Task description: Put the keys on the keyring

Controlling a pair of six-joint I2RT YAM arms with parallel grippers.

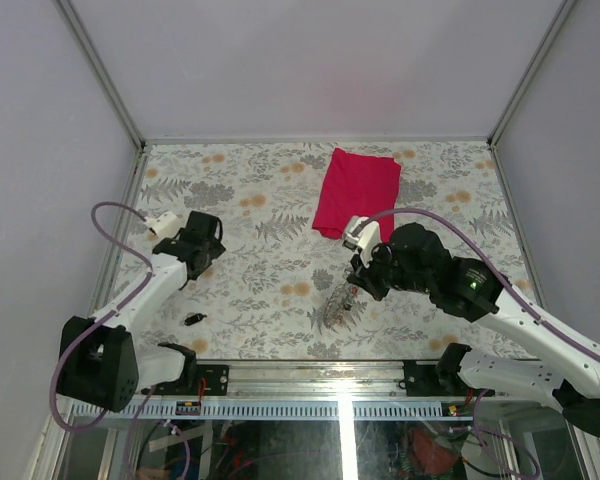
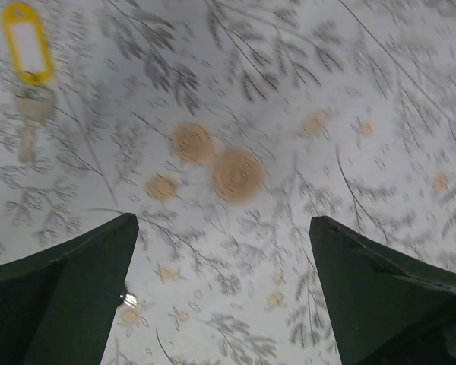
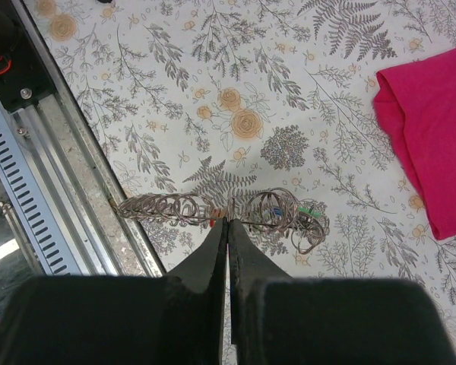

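Right gripper (image 3: 228,223) pinched shut, tip to tip, on the keyring (image 3: 267,211) (here a loose tangle of thin grey wire loops, not one neat band). Gripped at the middle, with loops fanning out to either side of the fingertips. Among the loops, tiny keys (image 3: 308,211) with green, blue and orange heads, too small to count. Seen from above, all of this close to the worktop's (image 1: 260,280) near edge, a little right of centre and just short of the metal rail (image 1: 310,372); lifted clear of the surface. Beyond it, toward the far edge, a red cloth (image 1: 357,192), folded and lying flat, apart from the keyring. Left gripper (image 2: 224,220) spread wide, poised over the patterned worktop near the left edge. At the top left of its wrist view, a tagged key (image 2: 29,114) on a yellow tag (image 2: 26,42), flat on the surface and well apart from the fingers. Toward the near left corner, a black key (image 1: 193,319) lying alone.
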